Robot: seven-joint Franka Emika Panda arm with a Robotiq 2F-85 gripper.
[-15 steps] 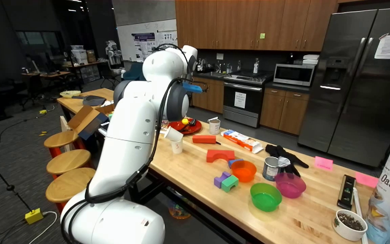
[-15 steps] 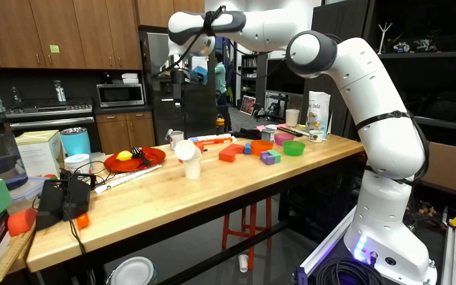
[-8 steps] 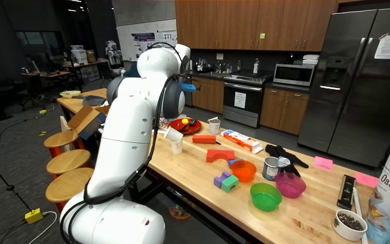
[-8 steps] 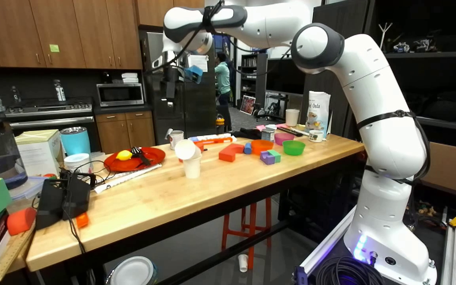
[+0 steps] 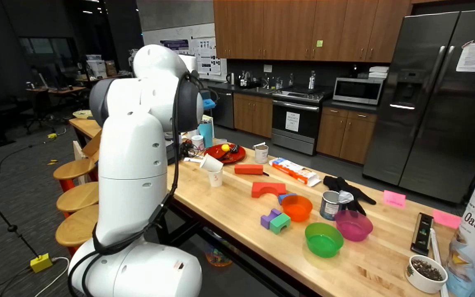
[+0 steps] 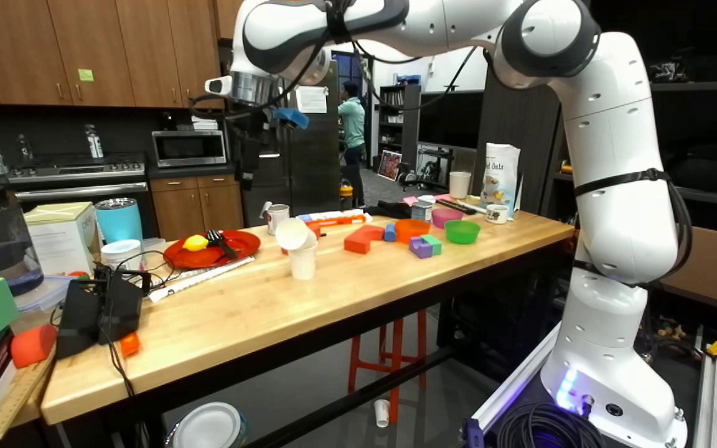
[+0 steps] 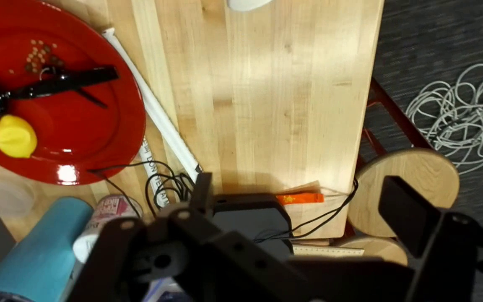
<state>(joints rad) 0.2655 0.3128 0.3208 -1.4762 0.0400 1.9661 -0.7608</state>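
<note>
In the wrist view my gripper stands open, its black fingers wide apart and nothing between them. An exterior view has the gripper high above the table, fingers pointing down; in the opposite picture the arm mostly hides it. Below it, in the wrist view, are a black speaker-like box, an orange packet and thin black cables. A red plate there bears a yellow lemon and a black-handled utensil. Two stacked white cups stand on the table, the upper one tilted.
Along the table are a red arch block, an orange bowl, a green bowl, a pink bowl and a can. A blue tumbler stands near a box. Wooden stools flank the table.
The arm has swung toward the end of the table with the red plate and speaker-like boxes, carrying the gripper along, still high up. The things on the table have not moved.
</note>
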